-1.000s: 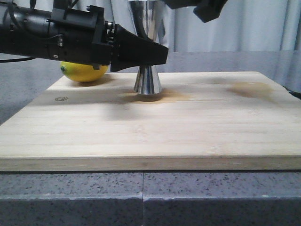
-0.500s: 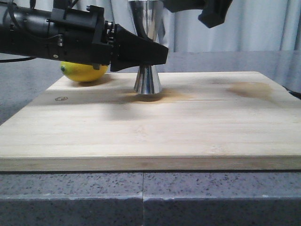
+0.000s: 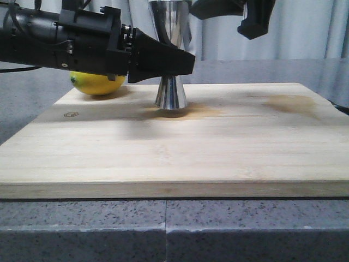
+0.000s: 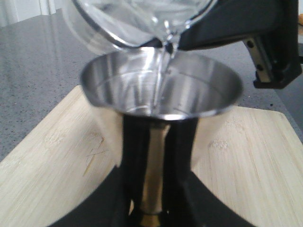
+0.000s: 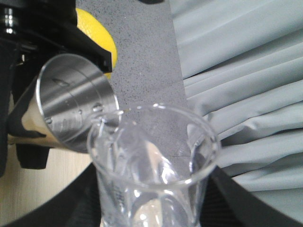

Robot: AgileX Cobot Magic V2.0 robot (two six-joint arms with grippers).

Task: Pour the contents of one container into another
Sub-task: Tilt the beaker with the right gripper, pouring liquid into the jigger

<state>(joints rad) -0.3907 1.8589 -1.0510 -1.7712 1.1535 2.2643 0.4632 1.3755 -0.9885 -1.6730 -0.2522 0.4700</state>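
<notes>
The steel jigger [image 3: 171, 94] stands upright on the wooden board [image 3: 180, 147], its gold waist band hidden in the front view by my left gripper [image 3: 182, 64], which is shut on it. In the left wrist view the jigger's open cup [image 4: 161, 85] and gold waist [image 4: 154, 179] sit between the black fingers [image 4: 133, 161]. The clear glass beaker [image 4: 142, 21] is tilted over the cup, and a thin clear stream falls from its lip into it. My right gripper [image 3: 240, 11] holds the beaker [image 5: 154, 170] above the top of the front view, the jigger's cup [image 5: 75, 101] just beyond the lip.
A yellow lemon [image 3: 97, 83] lies at the board's back left, behind the left arm. The board rests on a grey speckled counter [image 3: 163, 229], with a pale curtain behind. Darker stains mark the board around the jigger's foot and at the back right.
The right gripper has shifted slightly right and rotated further at the top of the front view. The left arm and jigger have stayed still.
</notes>
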